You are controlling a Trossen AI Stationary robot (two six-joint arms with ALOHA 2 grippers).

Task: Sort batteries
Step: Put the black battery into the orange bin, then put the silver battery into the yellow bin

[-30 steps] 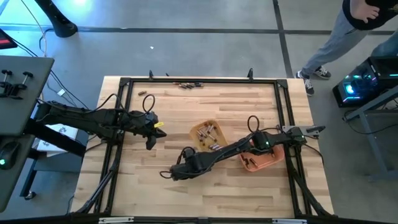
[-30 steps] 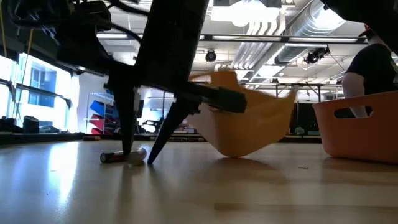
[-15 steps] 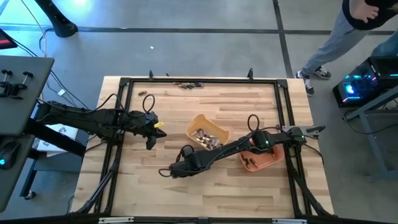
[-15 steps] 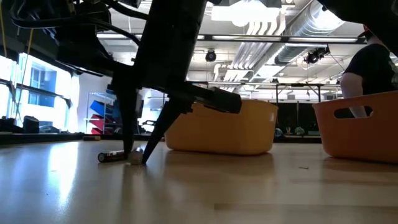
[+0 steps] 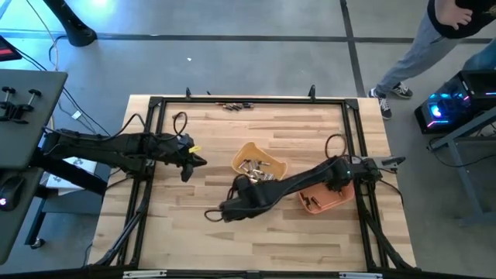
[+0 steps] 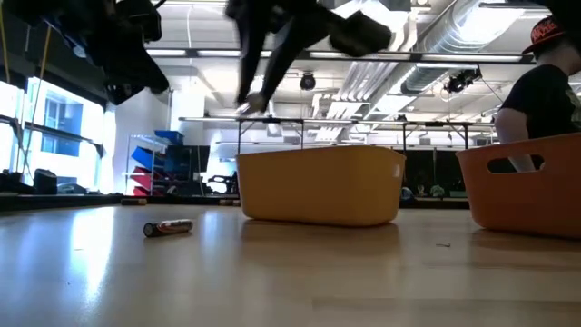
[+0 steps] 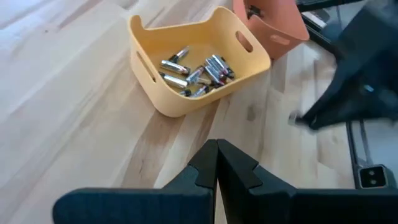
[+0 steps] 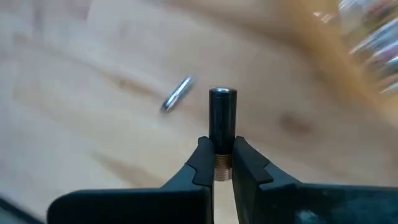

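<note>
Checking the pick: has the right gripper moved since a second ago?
Yes. The right gripper has lifted off the table, gripping a battery.

No readable text, label, brand, number or sign in any view; marking on person's dark cap illegible.

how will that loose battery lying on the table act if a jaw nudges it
The battery is a smooth cylinder lying on its side on flat wood, so it would probably roll. It looks rigid and small, likely slippery to pinch.
</note>
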